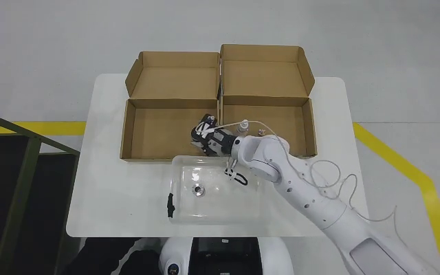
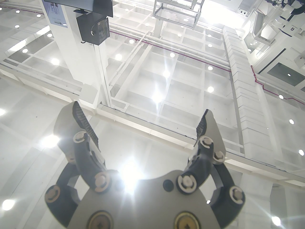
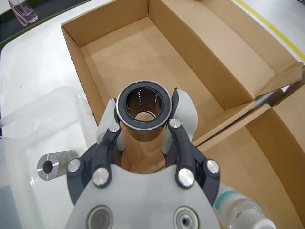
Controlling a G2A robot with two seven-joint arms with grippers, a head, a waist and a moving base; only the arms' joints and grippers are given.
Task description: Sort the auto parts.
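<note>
My right gripper [image 3: 144, 110] is shut on a black cylindrical linear bearing [image 3: 144, 113], hollow with ball rows inside. It hangs over the near right corner of the left cardboard box [image 3: 143, 55]. From above, the right gripper [image 1: 204, 133] sits at that box's [image 1: 161, 130] right end. In the clear plastic tray [image 1: 180, 206] lie a silver metal bushing [image 1: 199, 190] and a black strip. The silver bushing [image 3: 56, 164] shows beside my right gripper. My left gripper [image 2: 143, 122] is open, pointing up at a ceiling, with nothing between its fingers.
A second open cardboard box [image 1: 268, 124] stands to the right of the first, both with lids folded back. A clear bottle with a teal band [image 3: 240, 209] lies in the right box. A green rack [image 1: 20, 179] stands left of the white table [image 1: 117, 192].
</note>
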